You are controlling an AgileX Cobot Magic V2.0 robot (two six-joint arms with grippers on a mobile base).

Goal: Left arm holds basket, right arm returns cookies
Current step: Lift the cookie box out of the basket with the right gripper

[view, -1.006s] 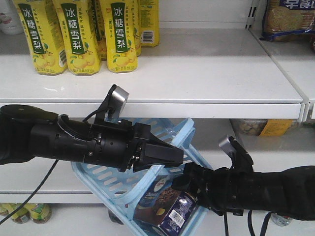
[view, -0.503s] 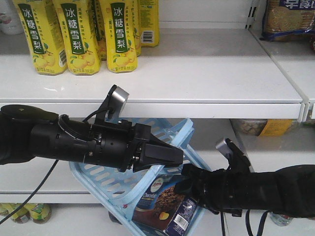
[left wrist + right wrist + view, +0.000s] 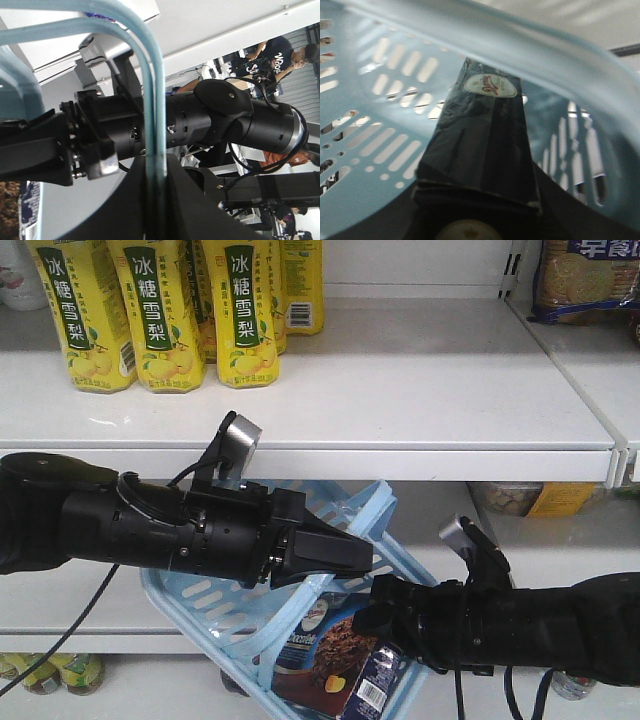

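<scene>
The light blue basket (image 3: 232, 612) hangs tilted below the white shelf. My left gripper (image 3: 356, 558) is shut on its flat handle (image 3: 150, 100), which runs between the jaws in the left wrist view. The navy cookies box (image 3: 338, 660) stands on end in the basket's lower corner. My right gripper (image 3: 372, 618) reaches in from the right and is shut on the box's near end. In the right wrist view the cookies (image 3: 485, 135), with an oval logo at the far end, extend away from the right gripper (image 3: 477, 200), with slotted basket walls (image 3: 380, 145) all around.
Yellow drink cartons (image 3: 160, 310) stand at the upper shelf's back left; the white shelf (image 3: 420, 390) ends in a front lip just above both arms. A biscuit packet (image 3: 585, 275) sits top right. Jars (image 3: 510, 498) and bottles (image 3: 50, 670) occupy lower shelves.
My right arm dipped slightly and came back up, and the cookies box has turned more upright in the basket. The left arm and the handle it holds have hardly moved.
</scene>
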